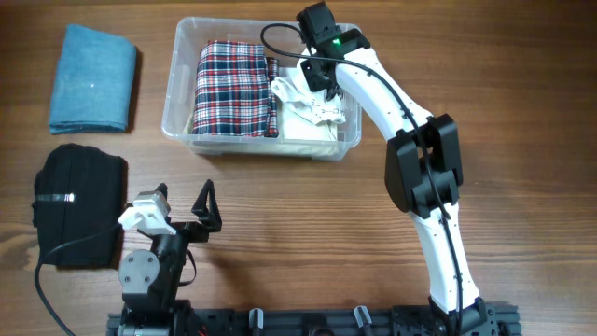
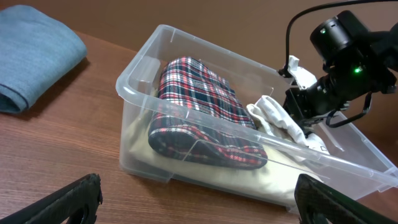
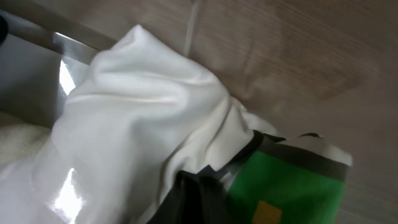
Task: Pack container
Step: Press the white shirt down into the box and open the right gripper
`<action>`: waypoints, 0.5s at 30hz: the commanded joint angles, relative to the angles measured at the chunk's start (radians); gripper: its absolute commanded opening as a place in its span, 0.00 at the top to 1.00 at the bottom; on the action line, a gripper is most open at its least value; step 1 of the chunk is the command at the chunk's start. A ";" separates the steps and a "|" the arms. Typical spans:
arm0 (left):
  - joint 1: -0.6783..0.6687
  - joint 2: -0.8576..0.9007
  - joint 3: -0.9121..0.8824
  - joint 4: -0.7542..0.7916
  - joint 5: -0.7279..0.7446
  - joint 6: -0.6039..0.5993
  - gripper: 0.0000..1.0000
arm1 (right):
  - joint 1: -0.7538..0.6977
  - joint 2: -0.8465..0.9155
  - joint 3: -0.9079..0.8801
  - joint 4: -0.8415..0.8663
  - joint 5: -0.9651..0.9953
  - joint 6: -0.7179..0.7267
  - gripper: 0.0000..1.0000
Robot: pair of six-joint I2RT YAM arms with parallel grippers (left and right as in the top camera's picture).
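The clear plastic container (image 1: 171, 93) stands at the back middle of the table. It holds a folded red, white and blue plaid cloth (image 1: 233, 89) on its left side and a crumpled white garment (image 1: 312, 114) on its right. My right gripper (image 1: 322, 84) reaches down into the container's right side and is shut on the white garment (image 3: 143, 112), which has a green print (image 3: 286, 193). My left gripper (image 1: 185, 201) is open and empty near the table's front left. Its view shows the container (image 2: 140, 68), plaid cloth (image 2: 199, 106) and white garment (image 2: 280, 121) ahead of it.
A folded blue towel (image 1: 93, 79) lies at the back left, left of the container, also in the left wrist view (image 2: 31, 56). A folded black cloth (image 1: 79, 205) lies at the front left beside the left arm's base.
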 commanded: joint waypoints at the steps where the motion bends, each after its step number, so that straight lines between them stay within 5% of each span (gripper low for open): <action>1: -0.005 -0.007 -0.006 0.002 -0.006 0.016 0.00 | -0.003 -0.079 -0.016 -0.036 -0.057 -0.018 0.79; 5: -0.005 -0.007 -0.006 0.002 -0.006 0.016 0.00 | 0.014 -0.244 -0.016 -0.074 -0.126 -0.044 0.45; 11: -0.005 -0.007 -0.006 0.002 -0.006 0.016 0.00 | 0.058 -0.272 -0.016 -0.138 -0.234 -0.070 0.38; 13: -0.005 -0.007 -0.006 0.002 -0.006 0.016 0.00 | 0.081 -0.253 -0.016 -0.144 -0.234 -0.070 0.53; 15: -0.005 -0.007 -0.006 0.002 -0.006 0.016 0.00 | 0.104 -0.234 -0.017 -0.153 -0.234 -0.069 0.87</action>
